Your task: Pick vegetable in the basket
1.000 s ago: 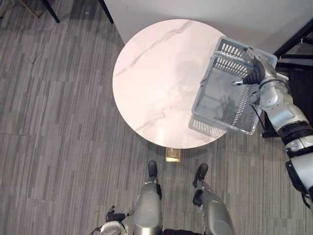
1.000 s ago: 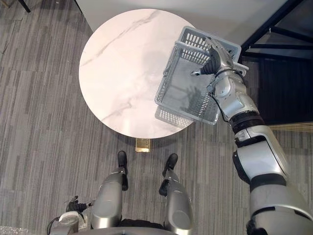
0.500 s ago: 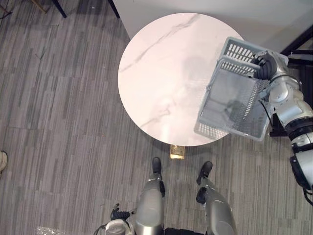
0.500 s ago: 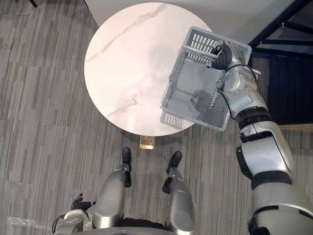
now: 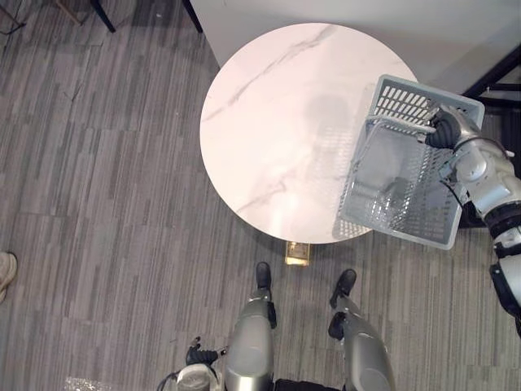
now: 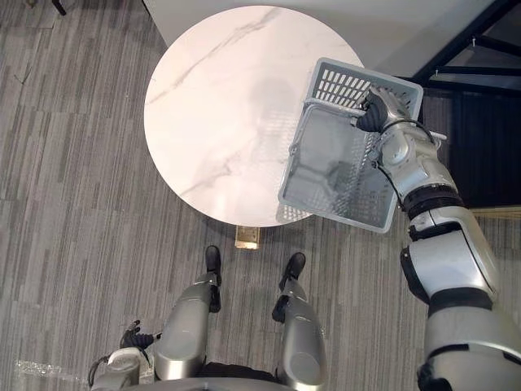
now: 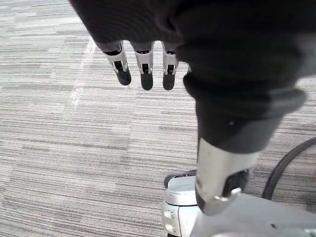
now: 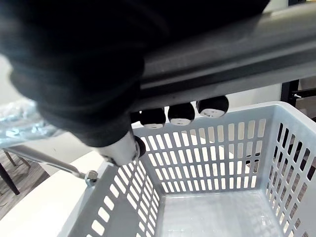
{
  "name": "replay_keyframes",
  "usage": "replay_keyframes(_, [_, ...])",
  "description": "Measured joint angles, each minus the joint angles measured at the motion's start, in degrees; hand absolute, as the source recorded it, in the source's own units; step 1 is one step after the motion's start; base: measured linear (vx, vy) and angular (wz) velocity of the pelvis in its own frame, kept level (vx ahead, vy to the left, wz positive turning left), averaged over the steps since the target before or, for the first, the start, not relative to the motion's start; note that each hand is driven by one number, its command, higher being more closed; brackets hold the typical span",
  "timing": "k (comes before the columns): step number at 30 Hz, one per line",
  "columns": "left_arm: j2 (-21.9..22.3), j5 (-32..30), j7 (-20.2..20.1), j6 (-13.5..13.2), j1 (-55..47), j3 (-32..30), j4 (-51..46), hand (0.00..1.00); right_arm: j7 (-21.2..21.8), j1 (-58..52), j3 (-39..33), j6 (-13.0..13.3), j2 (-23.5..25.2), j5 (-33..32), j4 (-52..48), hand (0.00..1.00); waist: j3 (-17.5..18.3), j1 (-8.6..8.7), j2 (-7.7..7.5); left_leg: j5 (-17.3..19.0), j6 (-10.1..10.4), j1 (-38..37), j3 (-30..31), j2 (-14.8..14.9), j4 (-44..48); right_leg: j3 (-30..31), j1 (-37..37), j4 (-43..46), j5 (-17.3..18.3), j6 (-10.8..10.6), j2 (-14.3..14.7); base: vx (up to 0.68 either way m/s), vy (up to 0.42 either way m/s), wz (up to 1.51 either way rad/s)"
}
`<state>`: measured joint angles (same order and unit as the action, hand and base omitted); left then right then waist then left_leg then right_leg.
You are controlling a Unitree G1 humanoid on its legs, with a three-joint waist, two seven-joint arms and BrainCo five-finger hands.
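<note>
Right hand (image 6: 376, 114) has the grey slatted basket (image 5: 411, 99) by its metal handle (image 8: 222, 54). The fingers (image 8: 180, 113) are curled under the bar with the dark tips tucked in and the thumb closing from the other side, a full wrap-around grip. The basket hangs at the right-hand edge of the round white marble table (image 5: 277, 122). Part of it is over the marble and part is out past the rim, above the striped grey carpet (image 5: 98, 204). It sits tilted, with the handle side nearest the hand riding high, and its shadow falls on the tabletop just beside it. Whether its base touches the table, I cannot tell. From the right wrist view you look straight down into the basket, slotted walls all round and a smooth pale floor.

On the other side, the left hand (image 7: 144, 64) is well away from the table, down low over the carpet. Its fingers hang straight and loose, side by side, and hold nothing.
</note>
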<state>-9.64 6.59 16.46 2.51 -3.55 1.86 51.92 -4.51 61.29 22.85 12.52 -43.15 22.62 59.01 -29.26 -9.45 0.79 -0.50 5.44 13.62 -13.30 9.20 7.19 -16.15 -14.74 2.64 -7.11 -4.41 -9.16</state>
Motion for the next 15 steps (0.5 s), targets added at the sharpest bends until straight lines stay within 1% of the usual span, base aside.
replay_keyframes(7, [-0.01, -0.01, -0.65, -0.04, -0.01, 0.03, -0.08, 0.00, 0.04, -2.06, -0.11, 3.15, -0.49, 0.05, 0.25, 1.00, 0.04, 0.17, 0.07, -0.27, -0.20, -1.42, -0.89, -0.06, -0.90, 0.88, 0.39, 0.10, -0.03, -0.03, 0.03, 0.00, 0.017, -0.06])
replay_keyframes(12, [-0.06, -0.06, -1.01, -0.30, -0.26, 0.00, -0.49, 0.00, -0.18, -3.55, -0.13, 4.24, -0.55, 2.20, -0.50, 1.00, 0.11, 0.23, 0.18, -0.54, -0.17, -3.32, -1.73, -0.18, -2.19, 1.45, 1.66, -0.88, -0.28, -0.24, 0.20, 0.03, 0.016, -0.08])
replay_keyframes(15, [-0.08, -0.14, -1.04, -0.73, -0.31, -0.04, -0.47, 0.00, -0.19, -4.73, 0.12, 4.28, -0.55, 2.80, -3.25, 1.00, 0.13, 0.88, 0.14, -0.63, -0.14, -4.72, -2.38, -0.26, -3.28, 1.95, 3.01, -2.55, -1.16, -0.31, 0.51, 0.05, 0.021, -0.09])
